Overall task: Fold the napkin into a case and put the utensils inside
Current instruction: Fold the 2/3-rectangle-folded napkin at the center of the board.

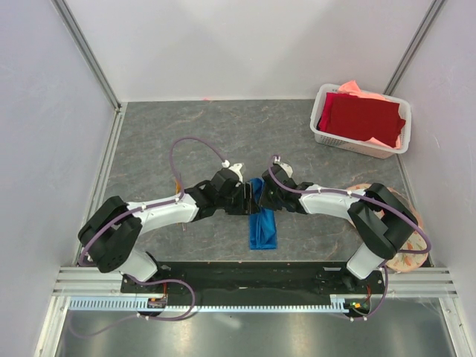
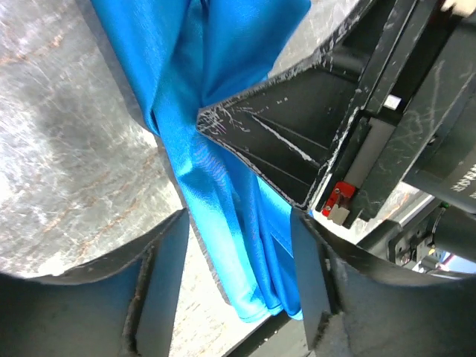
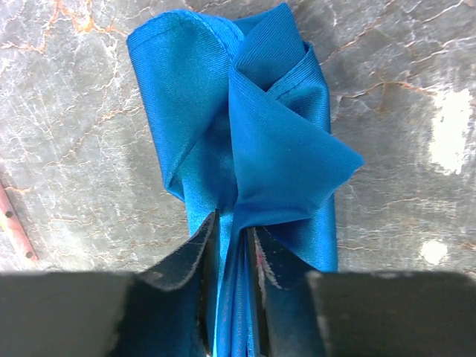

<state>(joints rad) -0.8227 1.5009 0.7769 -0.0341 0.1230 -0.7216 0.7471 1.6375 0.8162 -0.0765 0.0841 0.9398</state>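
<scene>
Currently: napkin lying folded narrow, frame centre, on the surface. Right jaws are pinching its gathered end; left jaws are standing wide astride it. I am aiming for squared layers.

**Napkin at the Near Middle, Basket in the Far Right Corner**

The napkin lay on the table, just ahead of the arm bases. The left gripper and right gripper met over its far end, and the right one's fingers sat either side of its folds. The basket stood in the far right corner with cloths in it. A round mat lay at the near right, partly under the right arm.
</scene>
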